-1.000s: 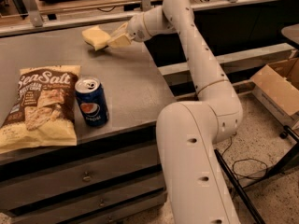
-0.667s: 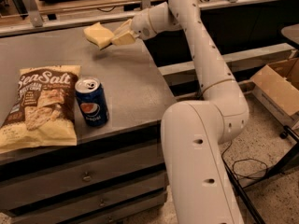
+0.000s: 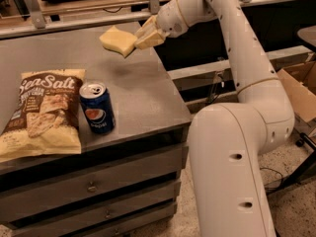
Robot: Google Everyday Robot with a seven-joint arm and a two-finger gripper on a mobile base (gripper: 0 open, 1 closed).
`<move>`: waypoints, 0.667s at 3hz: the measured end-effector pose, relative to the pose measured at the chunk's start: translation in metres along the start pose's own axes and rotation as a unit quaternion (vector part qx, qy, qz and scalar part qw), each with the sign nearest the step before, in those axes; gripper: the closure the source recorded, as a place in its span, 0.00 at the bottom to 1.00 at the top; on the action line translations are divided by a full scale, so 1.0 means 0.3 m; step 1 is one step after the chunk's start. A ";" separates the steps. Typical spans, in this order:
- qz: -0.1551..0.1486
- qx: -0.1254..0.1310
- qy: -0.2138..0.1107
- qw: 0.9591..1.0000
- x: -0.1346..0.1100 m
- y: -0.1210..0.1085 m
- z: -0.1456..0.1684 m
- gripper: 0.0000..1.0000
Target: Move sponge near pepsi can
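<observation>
The pale-yellow sponge (image 3: 117,40) hangs in the air above the back right part of the grey table (image 3: 143,102), with its shadow on the tabletop below. My gripper (image 3: 143,37) is shut on the sponge's right end. The dark blue pepsi can (image 3: 97,107) stands upright near the table's front edge, below and a little left of the sponge, well apart from it.
A large yellow-and-brown Sea Salt chip bag (image 3: 43,113) lies flat just left of the can. The table has drawers below its front edge. A cardboard box (image 3: 301,85) stands on the floor at the right. A rail runs behind the table.
My gripper has lifted the sponge higher above the table and carried it slightly forward and right. The can and chip bag have not moved.
</observation>
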State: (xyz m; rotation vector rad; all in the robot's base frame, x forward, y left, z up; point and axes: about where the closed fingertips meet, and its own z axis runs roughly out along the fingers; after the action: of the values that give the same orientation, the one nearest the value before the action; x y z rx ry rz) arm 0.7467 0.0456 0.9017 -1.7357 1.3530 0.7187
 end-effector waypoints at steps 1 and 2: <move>0.001 0.002 0.000 1.000 0.003 -0.002 0.005 1.00; -0.001 0.002 -0.002 1.000 0.013 0.066 -0.028 1.00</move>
State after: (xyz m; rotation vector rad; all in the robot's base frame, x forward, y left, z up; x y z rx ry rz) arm 0.7283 0.0344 0.8979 -1.7311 1.3499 0.7171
